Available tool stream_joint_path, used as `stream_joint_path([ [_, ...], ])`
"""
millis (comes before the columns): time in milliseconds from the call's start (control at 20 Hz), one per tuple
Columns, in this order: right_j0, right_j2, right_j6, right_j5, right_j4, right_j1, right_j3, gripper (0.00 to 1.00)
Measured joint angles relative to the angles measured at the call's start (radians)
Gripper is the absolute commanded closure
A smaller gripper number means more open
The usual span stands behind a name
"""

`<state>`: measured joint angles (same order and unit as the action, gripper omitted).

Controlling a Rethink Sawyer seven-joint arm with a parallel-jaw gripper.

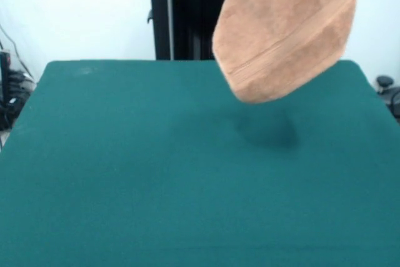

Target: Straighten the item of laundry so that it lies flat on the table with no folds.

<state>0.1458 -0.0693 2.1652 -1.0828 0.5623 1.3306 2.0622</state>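
Observation:
The item of laundry (284,29), a tan terry-cloth towel, hangs in the air at the upper right of the front view. It is well above the table (156,173), which has a dark green top. The towel hangs bunched and curved, with a woven band stripe running near its lower edge. Its top runs out of the picture. Its shadow lies on the table just below it. The gripper is above the top edge and does not show.
The robot's black pedestal (187,17) stands behind the table's far edge. Cables and dark equipment (12,92) sit off the table's left side. A dark object (387,89) sits off the right side.

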Motion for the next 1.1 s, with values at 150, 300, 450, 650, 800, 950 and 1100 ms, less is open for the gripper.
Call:
stream_joint_path([
  [150, 0.002, 0.007, 0.000, -0.036, 0.017, 0.011, 0.000, 1.00],
  [300, 0.003, 0.009, 0.000, -0.037, 0.021, 0.010, 0.000, 1.00],
  [450, 0.004, 0.009, 0.000, -0.037, 0.021, 0.010, 0.000, 1.00],
  [650, 0.019, 0.009, 0.000, -0.037, 0.018, 0.010, 0.000, 1.00],
  [800, 0.039, 0.009, 0.000, -0.037, 0.014, 0.005, 0.000, 1.00],
  [950, 0.061, 0.011, 0.000, -0.032, 0.001, -0.005, 0.000, 1.00],
  [1100, 0.079, 0.013, 0.000, -0.019, -0.007, -0.018, 0.000, 1.00],
])
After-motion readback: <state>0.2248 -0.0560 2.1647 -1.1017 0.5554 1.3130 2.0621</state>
